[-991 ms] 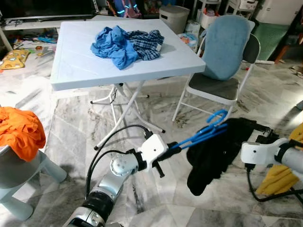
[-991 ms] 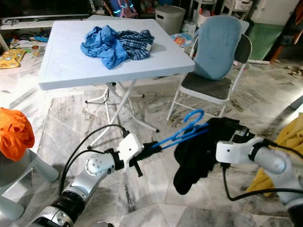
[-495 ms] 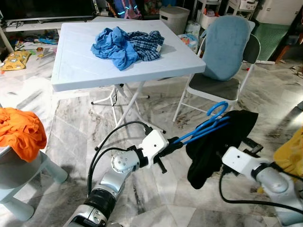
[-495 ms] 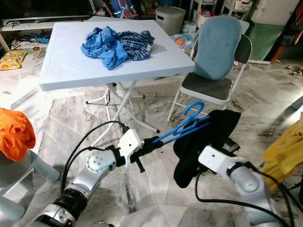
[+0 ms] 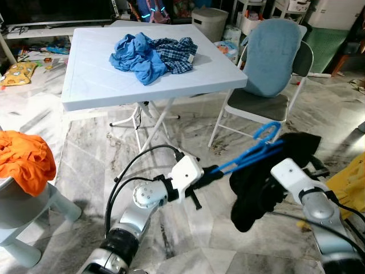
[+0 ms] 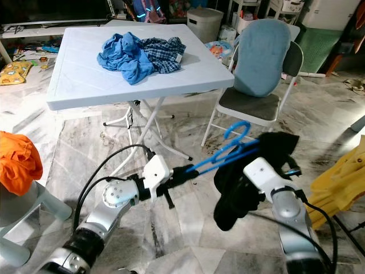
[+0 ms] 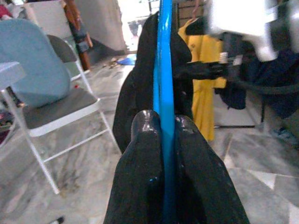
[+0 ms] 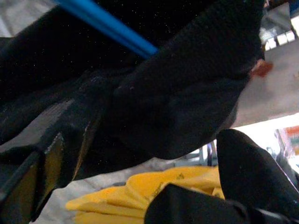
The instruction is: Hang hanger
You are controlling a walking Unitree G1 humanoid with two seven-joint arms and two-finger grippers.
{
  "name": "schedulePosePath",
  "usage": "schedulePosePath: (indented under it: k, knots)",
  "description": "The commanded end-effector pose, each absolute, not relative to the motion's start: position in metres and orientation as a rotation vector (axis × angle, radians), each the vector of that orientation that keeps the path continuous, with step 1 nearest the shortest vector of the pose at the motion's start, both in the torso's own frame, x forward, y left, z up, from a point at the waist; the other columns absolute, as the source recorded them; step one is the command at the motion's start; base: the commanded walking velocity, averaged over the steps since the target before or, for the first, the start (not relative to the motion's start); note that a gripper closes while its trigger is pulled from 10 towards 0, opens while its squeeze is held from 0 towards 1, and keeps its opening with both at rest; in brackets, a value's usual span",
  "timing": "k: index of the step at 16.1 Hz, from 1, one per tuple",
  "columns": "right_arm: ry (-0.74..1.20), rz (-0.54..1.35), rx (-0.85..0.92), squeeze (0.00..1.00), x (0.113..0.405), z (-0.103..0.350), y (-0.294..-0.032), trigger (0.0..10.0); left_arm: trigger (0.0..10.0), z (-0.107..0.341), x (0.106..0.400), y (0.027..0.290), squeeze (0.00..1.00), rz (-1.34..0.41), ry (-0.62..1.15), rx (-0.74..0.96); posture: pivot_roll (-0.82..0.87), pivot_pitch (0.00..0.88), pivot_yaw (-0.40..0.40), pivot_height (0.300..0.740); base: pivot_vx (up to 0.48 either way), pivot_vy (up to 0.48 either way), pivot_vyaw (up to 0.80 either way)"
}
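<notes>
My left gripper (image 5: 206, 174) is shut on one end of a blue hanger (image 5: 246, 154), holding it out low over the marble floor; its fingers (image 7: 145, 140) pinch the blue bar. The hanger's hook (image 5: 267, 131) points up towards the chair. A black garment (image 5: 258, 191) is draped over the hanger's far end and hangs down. My right gripper (image 7: 183, 71) reaches into that garment from the right, its white wrist (image 5: 291, 171) against the cloth. In the right wrist view its fingers (image 8: 254, 170) stand apart with a fold of black cloth (image 8: 177, 93) between them.
A light-blue folding table (image 5: 97, 85) carries a heap of blue clothes (image 5: 151, 54). A folding chair (image 5: 256, 105) with a blue towel over its back stands beyond the hanger. Orange cloth (image 5: 25, 160) lies on a grey stool at left. A yellow garment (image 5: 349, 182) hangs at right.
My right arm swung in from the right to sit close under the black garment. The hanger and garment shifted slightly right; my left gripper kept its hold.
</notes>
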State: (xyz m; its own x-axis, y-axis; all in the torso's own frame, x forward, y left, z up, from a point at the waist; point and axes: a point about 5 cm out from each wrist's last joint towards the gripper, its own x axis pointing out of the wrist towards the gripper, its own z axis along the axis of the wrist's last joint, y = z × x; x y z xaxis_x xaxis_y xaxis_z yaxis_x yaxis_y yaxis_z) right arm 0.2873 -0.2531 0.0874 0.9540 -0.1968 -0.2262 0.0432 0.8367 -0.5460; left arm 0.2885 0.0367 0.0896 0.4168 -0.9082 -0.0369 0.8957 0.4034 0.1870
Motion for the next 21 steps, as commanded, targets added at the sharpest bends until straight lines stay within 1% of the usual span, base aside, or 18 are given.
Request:
schedulePosePath:
  k: [1, 4, 5, 6, 10, 15, 17, 21]
  knots:
    - [0.296, -0.162, -0.543, 0.00, 0.289, 0.085, -0.256, 10.0, 0.0, 0.105, 0.289, 0.032, 0.00, -1.160, -0.149, 0.168, 0.01, 0.000, -0.064, 0.740, 0.000, 0.000, 0.00]
    - [0.307, -0.210, -0.521, 0.00, 0.294, 0.082, -0.258, 10.0, 0.0, 0.107, 0.283, 0.032, 0.00, -1.206, -0.157, 0.155, 0.01, 0.000, -0.067, 0.740, 0.000, 0.000, 0.00]
    - [0.306, -0.228, -0.499, 0.00, 0.297, 0.081, -0.260, 0.0, 0.0, 0.108, 0.279, 0.033, 0.00, -1.229, -0.158, 0.145, 0.01, 0.000, -0.069, 0.740, 0.000, 0.000, 0.00]
    - [0.299, -0.244, -0.486, 0.00, 0.299, 0.081, -0.263, 0.0, 0.0, 0.109, 0.275, 0.034, 0.00, -1.247, -0.162, 0.134, 0.01, 0.000, -0.071, 0.740, 0.000, 0.000, 0.00]
    - [0.269, -0.281, -0.486, 0.00, 0.297, 0.087, -0.274, 0.0, 0.0, 0.107, 0.277, 0.038, 0.00, -1.227, -0.146, 0.143, 0.01, 0.000, -0.077, 0.740, 0.000, 0.000, 0.00]
    - [0.254, -0.199, -0.461, 0.00, 0.283, 0.090, -0.284, 0.0, 0.0, 0.109, 0.282, 0.040, 0.00, -1.203, -0.143, 0.157, -0.01, 0.000, -0.073, 0.740, 0.000, 0.000, 0.00]
    - [0.254, -0.186, -0.458, 0.00, 0.277, 0.090, -0.287, 0.0, 0.0, 0.110, 0.284, 0.041, 0.00, -1.191, -0.150, 0.169, -0.01, 0.000, -0.071, 0.740, 0.000, 0.000, 0.00]
    - [0.243, -0.188, -0.440, 0.00, 0.275, 0.091, -0.289, 0.0, 0.0, 0.111, 0.286, 0.043, 0.00, -1.175, -0.152, 0.172, -0.01, 0.000, -0.071, 0.740, 0.000, 0.000, 0.00]
